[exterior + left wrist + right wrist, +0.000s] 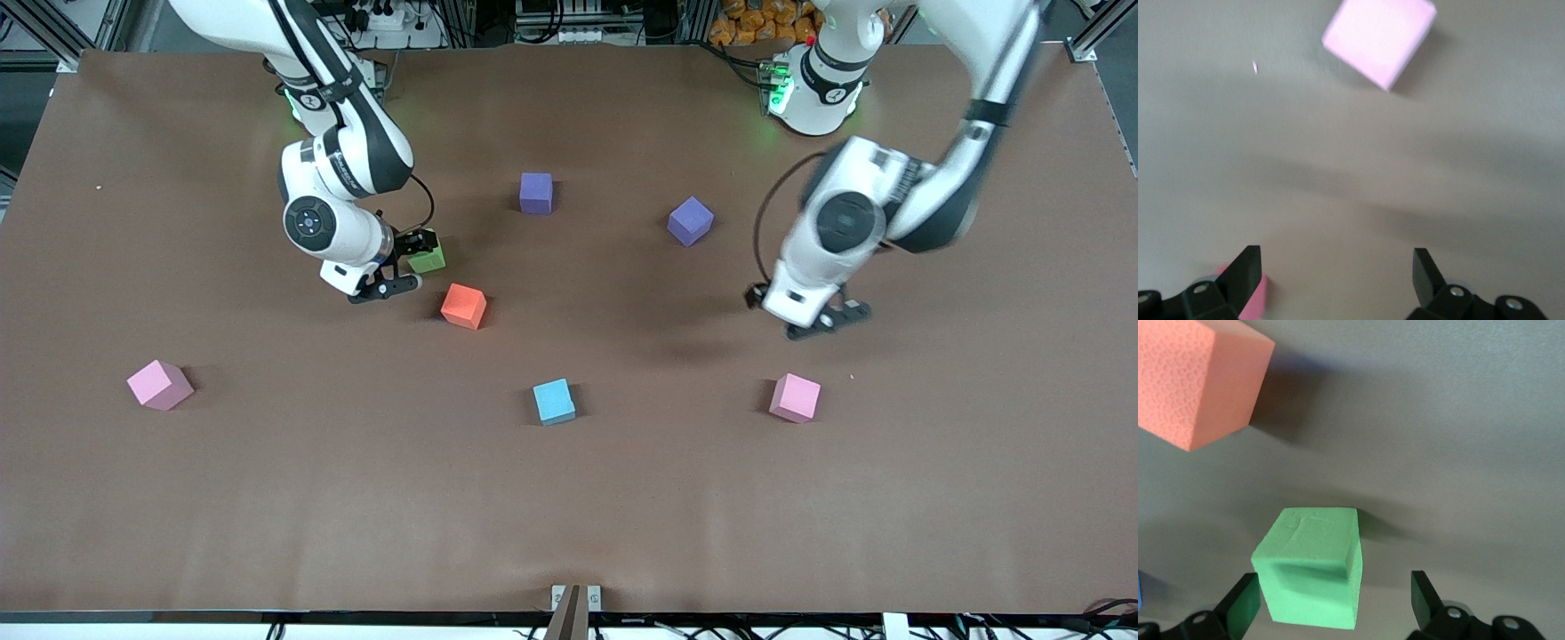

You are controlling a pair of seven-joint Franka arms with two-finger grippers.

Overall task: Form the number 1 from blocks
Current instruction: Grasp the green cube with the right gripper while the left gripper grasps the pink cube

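Note:
My right gripper (pixel 407 265) is low at the table, open, its fingers on either side of the green block (pixel 429 259). In the right wrist view the green block (pixel 1311 577) sits close to one finger (pixel 1245 603) with a gap to the other. The orange-red block (pixel 463 306) (pixel 1195 380) lies just nearer the camera. My left gripper (pixel 813 320) (pixel 1337 263) hovers open and empty over bare table, with a pink block (pixel 794 397) (pixel 1379 37) nearer the camera than it. Two purple blocks (pixel 536 193) (pixel 690 220), a light blue block (pixel 554 402) and a second pink block (pixel 160 385) lie apart.
A brown mat (pixel 569 516) covers the whole table. A pink sliver (pixel 1253 301) shows beside one left finger; what it is cannot be told. A blue edge (pixel 1139 593) shows at the border of the right wrist view.

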